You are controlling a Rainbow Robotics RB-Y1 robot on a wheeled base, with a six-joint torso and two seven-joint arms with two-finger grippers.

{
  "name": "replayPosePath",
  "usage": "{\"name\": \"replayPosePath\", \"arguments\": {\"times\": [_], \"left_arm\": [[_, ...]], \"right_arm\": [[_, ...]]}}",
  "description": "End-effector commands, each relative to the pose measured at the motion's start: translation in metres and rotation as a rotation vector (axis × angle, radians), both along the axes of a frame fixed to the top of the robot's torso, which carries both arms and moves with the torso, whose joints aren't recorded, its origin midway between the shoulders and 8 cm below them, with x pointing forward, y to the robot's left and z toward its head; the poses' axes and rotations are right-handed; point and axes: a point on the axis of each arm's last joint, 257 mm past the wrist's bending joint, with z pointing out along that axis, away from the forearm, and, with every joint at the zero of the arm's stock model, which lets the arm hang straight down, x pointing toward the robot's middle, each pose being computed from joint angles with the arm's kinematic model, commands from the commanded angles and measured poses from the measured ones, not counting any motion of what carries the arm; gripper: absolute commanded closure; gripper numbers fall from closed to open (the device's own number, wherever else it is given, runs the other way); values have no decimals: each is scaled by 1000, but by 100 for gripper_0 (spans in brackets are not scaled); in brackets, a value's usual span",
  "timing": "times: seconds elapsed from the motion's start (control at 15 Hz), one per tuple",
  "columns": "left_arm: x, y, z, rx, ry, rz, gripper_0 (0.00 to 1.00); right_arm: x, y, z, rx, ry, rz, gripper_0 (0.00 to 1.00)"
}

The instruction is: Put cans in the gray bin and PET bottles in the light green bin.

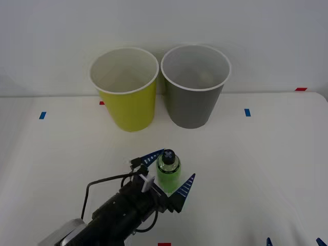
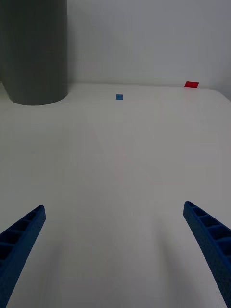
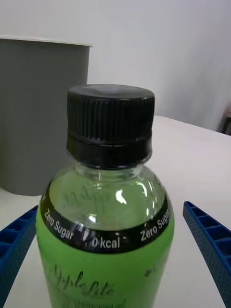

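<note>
The left gripper (image 1: 169,173) has its fingers wide apart on both sides of the little PET bottle (image 1: 168,171), not squeezing yet, ready to grab it for the light green bin (image 1: 125,88) at eleven o'clock.

The bottle (image 1: 168,171) is clear plastic with a bright green label, a black band printed in white letters, and a black ribbed cap bearing a pale cross. One bin (image 1: 125,87) is yellow-green, the other bin (image 1: 195,84) dark gray; both have white rims and pale insides. The fingers (image 3: 209,240) are blue and ribbed. The table (image 1: 266,164) is white, dotted with small blue and red tape marks.
</note>
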Motion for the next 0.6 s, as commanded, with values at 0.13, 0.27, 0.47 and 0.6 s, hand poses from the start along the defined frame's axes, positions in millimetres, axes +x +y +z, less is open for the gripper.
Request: {"name": "replayPosePath", "arguments": {"times": [0.13, 0.27, 0.47, 0.6], "left_arm": [[4, -3, 4, -11, 7, -1, 3], [4, -2, 4, -12, 8, 1, 47], [6, -4, 7, -22, 5, 4, 97], [7, -3, 5, -6, 1, 7, 99]], "right_arm": [[0, 0, 0, 0, 0, 0, 0], [0, 0, 0, 0, 0, 0, 0], [0, 0, 0, 0, 0, 0, 0], [0, 0, 0, 0, 0, 0, 0]]}}
